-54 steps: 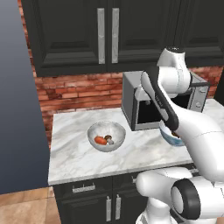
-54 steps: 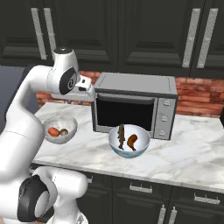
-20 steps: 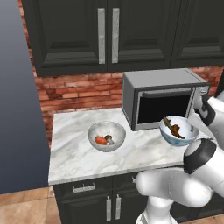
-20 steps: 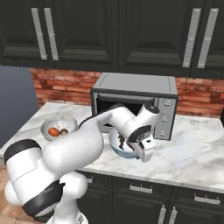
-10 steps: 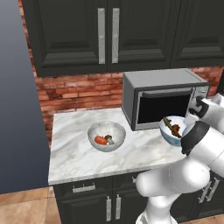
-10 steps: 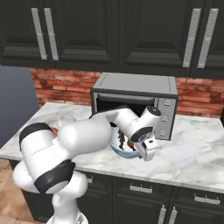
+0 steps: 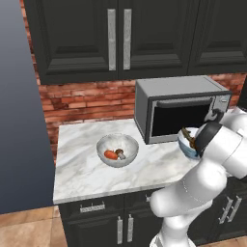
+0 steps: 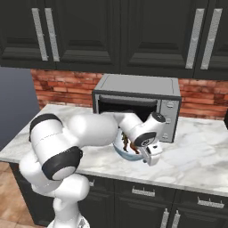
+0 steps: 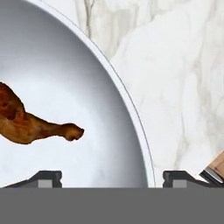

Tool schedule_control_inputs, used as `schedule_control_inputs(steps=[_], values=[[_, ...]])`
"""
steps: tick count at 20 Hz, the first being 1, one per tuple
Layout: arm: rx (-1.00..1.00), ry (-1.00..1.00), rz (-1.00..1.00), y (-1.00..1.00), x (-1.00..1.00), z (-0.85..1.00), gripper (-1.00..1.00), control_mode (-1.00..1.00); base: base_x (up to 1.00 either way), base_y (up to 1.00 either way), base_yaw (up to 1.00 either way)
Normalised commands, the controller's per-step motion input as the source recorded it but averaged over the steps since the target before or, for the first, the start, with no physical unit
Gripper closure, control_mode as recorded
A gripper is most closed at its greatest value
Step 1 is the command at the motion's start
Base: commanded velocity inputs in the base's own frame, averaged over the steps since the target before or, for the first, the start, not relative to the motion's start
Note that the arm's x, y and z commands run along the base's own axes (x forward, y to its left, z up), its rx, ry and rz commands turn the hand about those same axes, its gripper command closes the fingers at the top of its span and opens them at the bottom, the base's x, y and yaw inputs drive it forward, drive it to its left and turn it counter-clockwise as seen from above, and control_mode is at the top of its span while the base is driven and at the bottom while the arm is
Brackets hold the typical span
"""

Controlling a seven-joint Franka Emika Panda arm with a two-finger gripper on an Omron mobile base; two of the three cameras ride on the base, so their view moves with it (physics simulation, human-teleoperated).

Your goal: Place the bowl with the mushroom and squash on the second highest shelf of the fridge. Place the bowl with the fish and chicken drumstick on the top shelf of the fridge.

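Observation:
The plain pale bowl with the mushroom and squash [image 7: 117, 150] sits on the marble counter, left of the microwave; the brown mushroom [image 7: 120, 154] lies beside the orange squash. The blue-patterned white bowl [image 8: 126, 150] holding the dark fish [image 8: 125, 143] and the chicken drumstick [image 9: 26, 124] stands in front of the microwave. My gripper [image 8: 149, 157] is low at that bowl's near right side. It is open in the hand view [image 9: 113, 177], one finger inside the bowl and one outside, with the rim [image 9: 146, 162] between them.
The grey microwave [image 7: 178, 108] stands shut at the back of the counter. A tall grey panel [image 7: 19, 106] rises left of the counter. Dark cabinets hang above. My arm covers part of the patterned bowl [image 7: 187, 143] in the left base view. The counter's front edge [image 9: 216, 168] is near.
The arm has swung from upright down to the patterned bowl. In the last second its elbow shifted while the hand stayed at the bowl's rim. The plain bowl is where it was; the patterned bowl has shifted slightly to the right.

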Motion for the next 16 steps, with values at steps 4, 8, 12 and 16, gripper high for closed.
schedule_control_inputs(steps=[4,8,12,16], values=[[0.0,0.0,0.0,0.0,0.0,0.0,1.0,-1.0,0.0,0.0,0.0],[0.0,-0.02,0.0,0.0,-0.19,0.0,1.0,-1.0,0.0,0.0,0.0],[0.0,-0.19,0.0,0.32,-0.61,0.4,1.0,-1.0,0.0,0.0,0.0],[0.0,-0.16,0.0,0.97,-0.59,0.93,1.0,-1.0,0.0,0.0,0.0]])
